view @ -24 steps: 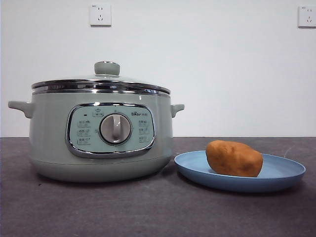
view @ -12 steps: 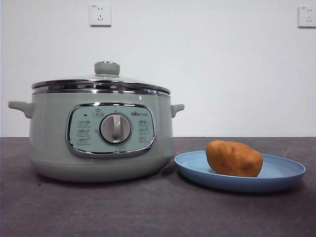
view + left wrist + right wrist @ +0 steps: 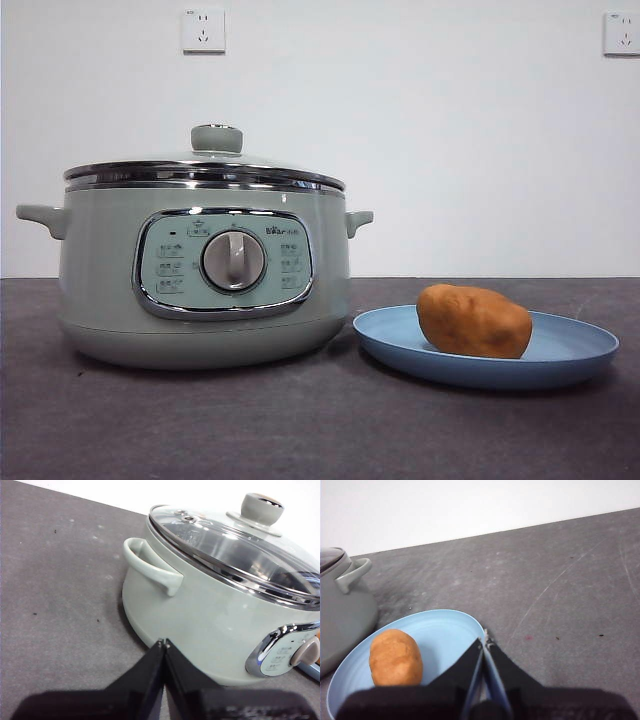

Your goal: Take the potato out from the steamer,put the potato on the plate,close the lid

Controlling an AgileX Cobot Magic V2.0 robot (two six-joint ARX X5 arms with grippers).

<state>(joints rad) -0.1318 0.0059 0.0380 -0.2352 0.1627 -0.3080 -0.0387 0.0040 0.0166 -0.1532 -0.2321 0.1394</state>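
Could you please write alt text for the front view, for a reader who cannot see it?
A pale green steamer stands on a dark table with its glass lid closed, and beside it an orange-brown potato lies on a light-blue plate. A white wall with two sockets is behind; no robot arm shows.

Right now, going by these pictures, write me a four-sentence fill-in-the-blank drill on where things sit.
1. The oval orange-brown potato lies on the shallow round light-blue ____.
2. The domed glass lid with the pale green knob sits ____ on the large sage-green steamer.
3. The light-blue plate rests on the table ____ the steamer, not under it.
4. The left gripper and the right gripper both have their black fingers ____ and hold nothing.

Missing words: plate; closed; beside; shut
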